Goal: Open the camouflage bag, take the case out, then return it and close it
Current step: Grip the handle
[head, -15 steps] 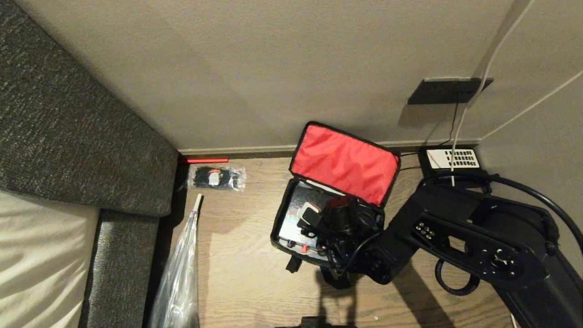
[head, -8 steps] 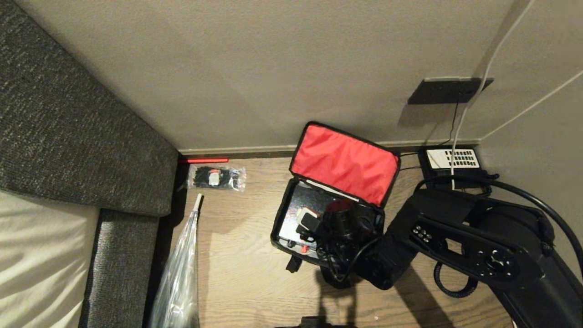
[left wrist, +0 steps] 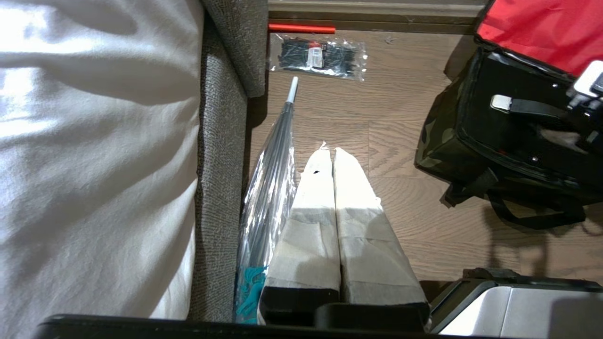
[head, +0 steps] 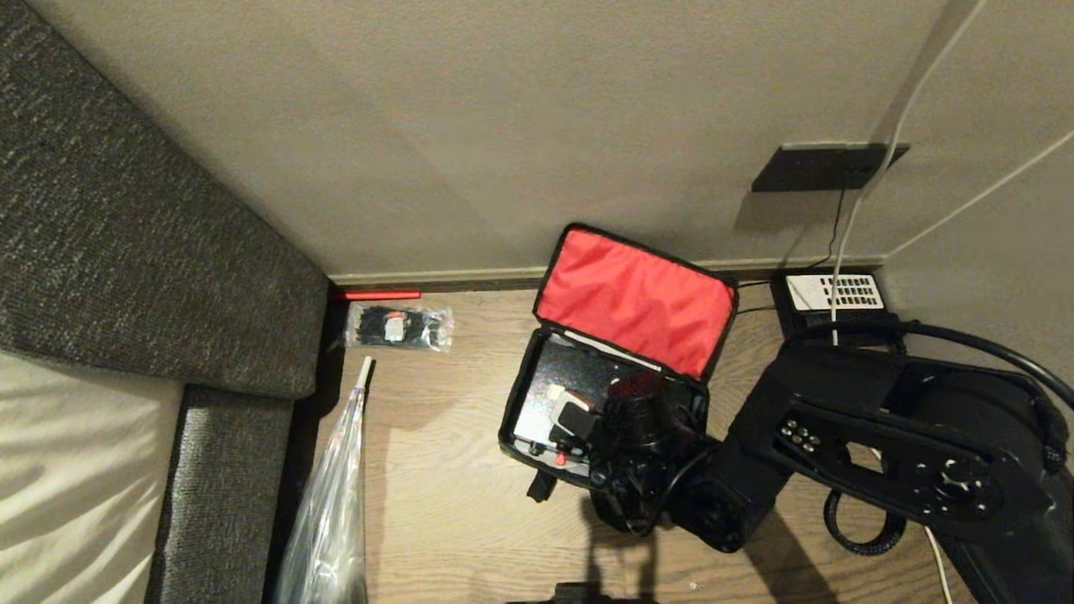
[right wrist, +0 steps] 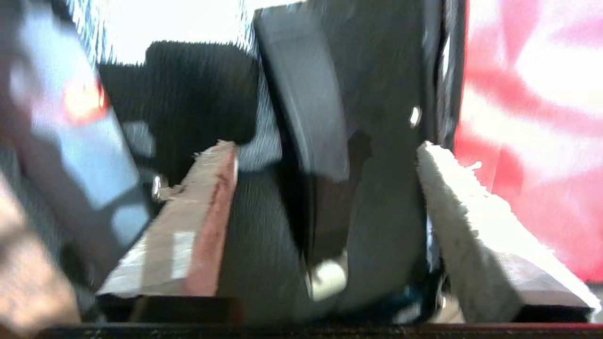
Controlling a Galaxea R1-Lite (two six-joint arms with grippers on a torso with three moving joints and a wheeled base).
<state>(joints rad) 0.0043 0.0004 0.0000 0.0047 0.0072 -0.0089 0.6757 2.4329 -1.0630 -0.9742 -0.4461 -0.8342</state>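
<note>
One bag (head: 537, 394) sits on the wood floor (head: 436, 495) against the wall, its single lid (head: 635, 300) thrown back so the red lining faces me. The camouflage side wall shows in my left wrist view, with one black strap (left wrist: 527, 214) trailing on the floor beside the bag.

My right gripper (right wrist: 325, 169) reaches into the bag's open mouth from the side away from the wall. Its two fingers (right wrist: 188, 235) stand well apart and nothing is clamped between them; dark contents of the bag lie in the gap, too blurred for me to name. One shiny flat thing (head: 545, 390) lies inside the bag, next to my gripper.

My left gripper (left wrist: 332, 160) hangs away from the bag, its two taped fingers pressed together and empty.

Left of the bag lie one packet of cable ties (head: 398, 327) and one clear umbrella (head: 331, 503); one phone (head: 835, 294) sits to the bag's right.
</note>
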